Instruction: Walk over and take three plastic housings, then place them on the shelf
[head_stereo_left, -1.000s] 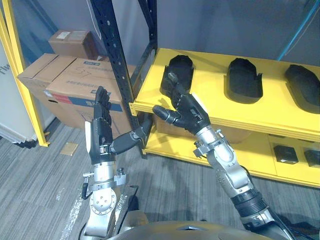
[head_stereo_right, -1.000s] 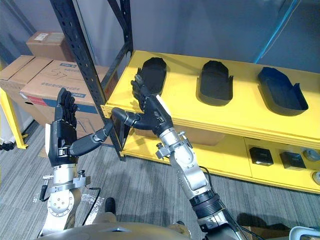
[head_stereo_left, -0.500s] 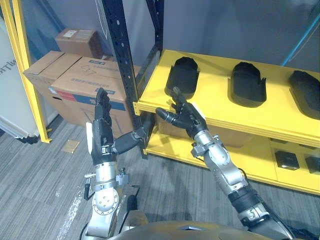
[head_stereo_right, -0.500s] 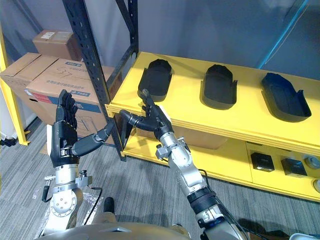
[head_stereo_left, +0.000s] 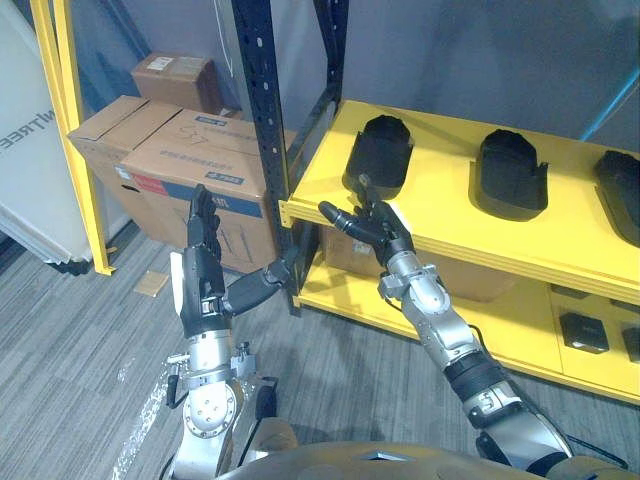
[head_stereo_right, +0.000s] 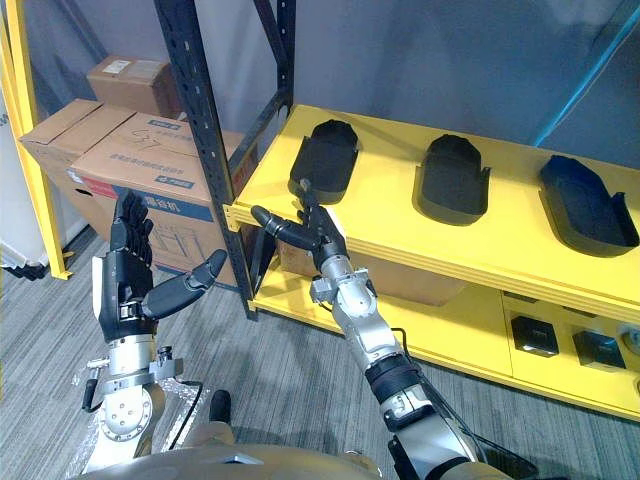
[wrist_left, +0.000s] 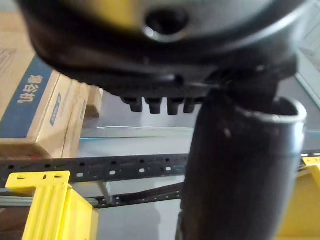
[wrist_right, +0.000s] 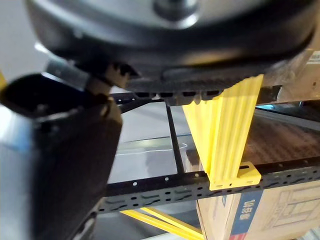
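Print is found on a blue strip label (head_stereo_left: 228, 178) and in hand-drawn marks on the large brown cardboard box (head_stereo_left: 165, 150), on a white sticker (head_stereo_left: 158, 63) on the small brown cardboard box (head_stereo_left: 185, 88) behind it, and as dark capitals, cut off by the view's edge, on the white panel (head_stereo_left: 30, 165); none reads with certainty.

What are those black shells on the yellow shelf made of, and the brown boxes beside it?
The black housings look like moulded plastic, matt: thin walls, hollow rounded form. The yellow shelf seems painted metal, smooth and slightly glossy. The boxes look like plain cardboard: brown, with folded flaps.
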